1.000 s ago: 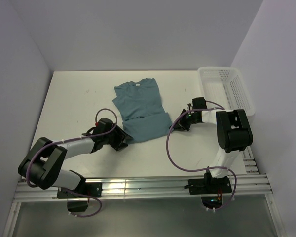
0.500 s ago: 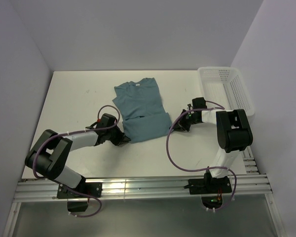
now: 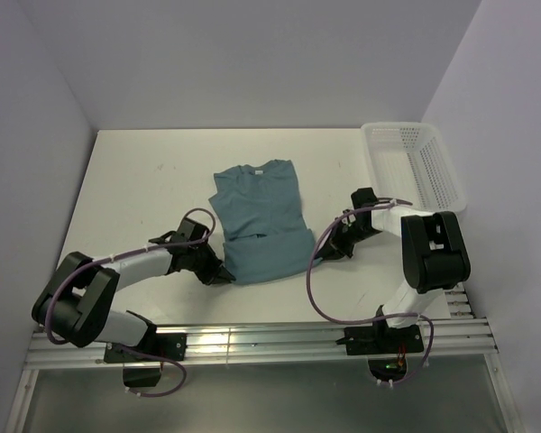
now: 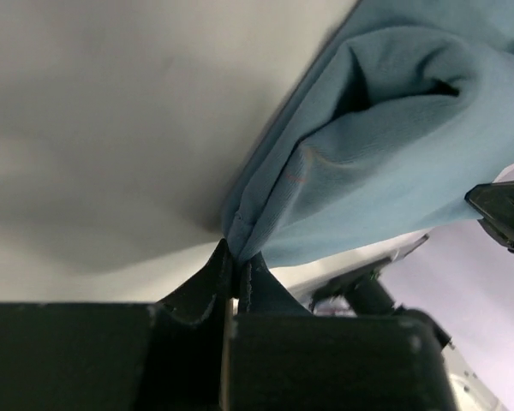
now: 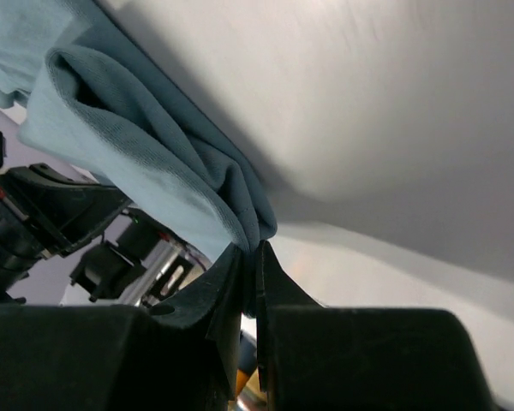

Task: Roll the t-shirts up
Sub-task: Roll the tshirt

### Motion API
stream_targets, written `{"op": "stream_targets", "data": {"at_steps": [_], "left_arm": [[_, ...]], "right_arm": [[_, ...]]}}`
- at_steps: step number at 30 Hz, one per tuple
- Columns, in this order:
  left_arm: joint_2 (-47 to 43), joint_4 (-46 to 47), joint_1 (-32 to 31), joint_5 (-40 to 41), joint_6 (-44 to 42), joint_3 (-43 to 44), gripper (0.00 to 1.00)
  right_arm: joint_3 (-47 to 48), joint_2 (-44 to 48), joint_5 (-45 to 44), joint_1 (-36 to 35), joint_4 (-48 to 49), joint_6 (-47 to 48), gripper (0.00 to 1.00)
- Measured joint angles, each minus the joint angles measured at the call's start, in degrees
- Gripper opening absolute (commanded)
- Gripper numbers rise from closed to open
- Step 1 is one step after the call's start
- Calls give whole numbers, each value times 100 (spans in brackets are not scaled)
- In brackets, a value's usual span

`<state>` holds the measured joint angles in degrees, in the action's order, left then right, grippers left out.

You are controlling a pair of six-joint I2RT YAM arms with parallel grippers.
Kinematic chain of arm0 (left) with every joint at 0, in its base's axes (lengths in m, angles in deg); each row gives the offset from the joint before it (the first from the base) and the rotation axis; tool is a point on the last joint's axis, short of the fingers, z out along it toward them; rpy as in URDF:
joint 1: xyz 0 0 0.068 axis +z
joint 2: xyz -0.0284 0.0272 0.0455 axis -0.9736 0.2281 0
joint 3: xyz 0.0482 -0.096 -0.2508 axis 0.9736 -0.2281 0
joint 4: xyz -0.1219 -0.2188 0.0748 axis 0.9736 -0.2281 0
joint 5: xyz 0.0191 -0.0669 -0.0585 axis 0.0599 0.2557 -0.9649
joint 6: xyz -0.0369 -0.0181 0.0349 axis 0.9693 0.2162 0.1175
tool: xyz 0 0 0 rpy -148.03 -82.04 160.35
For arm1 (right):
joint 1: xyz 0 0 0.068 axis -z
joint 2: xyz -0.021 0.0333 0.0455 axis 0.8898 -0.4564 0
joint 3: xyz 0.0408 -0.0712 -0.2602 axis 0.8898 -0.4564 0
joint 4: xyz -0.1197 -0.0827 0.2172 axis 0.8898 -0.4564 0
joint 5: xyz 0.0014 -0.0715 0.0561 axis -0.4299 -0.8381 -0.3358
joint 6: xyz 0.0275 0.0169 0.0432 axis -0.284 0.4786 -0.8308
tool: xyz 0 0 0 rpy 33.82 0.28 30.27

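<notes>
The teal-blue t-shirt lies on the white table, collar toward the back, its lower part folded over. My left gripper is shut on the shirt's near left corner. In the left wrist view, cloth of the t-shirt bunches out from between the left gripper's tips. My right gripper is shut on the near right corner. The right wrist view shows the t-shirt pinched in the right gripper.
A white mesh basket stands at the table's right back corner, past the right arm. The arms' rail runs along the near edge. Walls close the table in at the left, back and right.
My left gripper reached the shirt's near left corner and shut on it. Both grippers then drew toward the near edge, and the shirt slid a little nearer and to the right.
</notes>
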<state>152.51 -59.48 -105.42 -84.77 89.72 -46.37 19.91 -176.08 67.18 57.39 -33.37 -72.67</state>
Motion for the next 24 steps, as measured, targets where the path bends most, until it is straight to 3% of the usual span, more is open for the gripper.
{"op": "stream_targets", "data": {"at_steps": [9,15,24], "left_arm": [[-798,-1025,-15,-560,326,46,0],[-1080,-1298,98,-769,610,308,0],[-883,-1473,772,-1196,688,640,0]], "right_arm": [[33,780,-188,-63,-1375,-48,0],[824,713,-415,-63,-2013,-66,0],[1803,98,-481,-79,-2522,-240,0]]}}
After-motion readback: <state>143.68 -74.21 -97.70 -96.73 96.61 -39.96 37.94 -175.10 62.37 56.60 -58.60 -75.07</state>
